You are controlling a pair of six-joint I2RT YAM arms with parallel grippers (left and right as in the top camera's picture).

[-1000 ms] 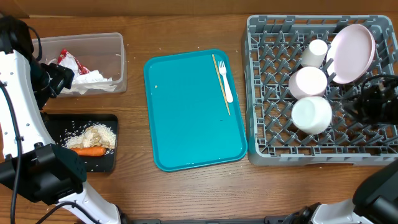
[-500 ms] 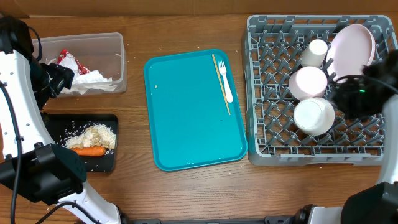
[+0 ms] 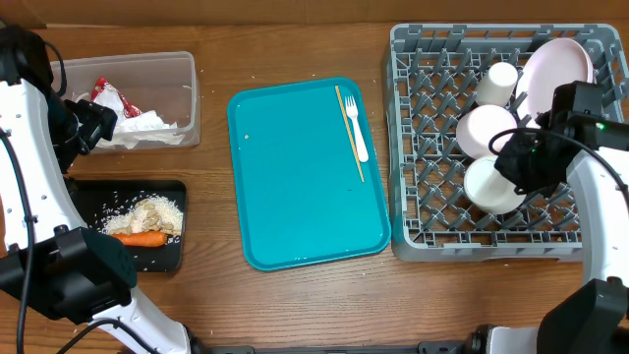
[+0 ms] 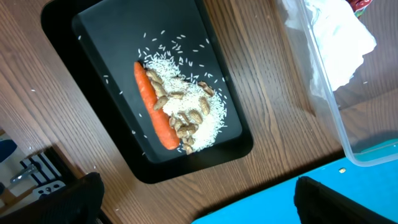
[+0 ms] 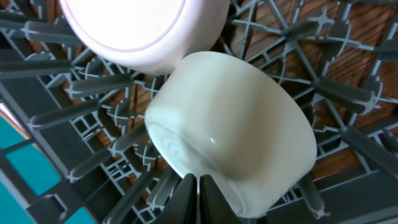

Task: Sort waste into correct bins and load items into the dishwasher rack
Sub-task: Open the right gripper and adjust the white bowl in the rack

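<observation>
Over the grey rack (image 3: 423,211), at three o'clock on the table, the right gripper (image 5: 198,186) hangs with its fingers nearly together, just beside a tipped white bowl (image 5: 236,130). A second bowl (image 5: 137,31) crowds in at eleven o'clock, and pegs ring both. The fork (image 3: 356,130) lies on the teal tray (image 3: 295,197). The left gripper (image 4: 198,186) spreads wide near the black tray (image 4: 93,37), which holds the carrot (image 4: 152,106), rice and peanuts (image 4: 186,106).
</observation>
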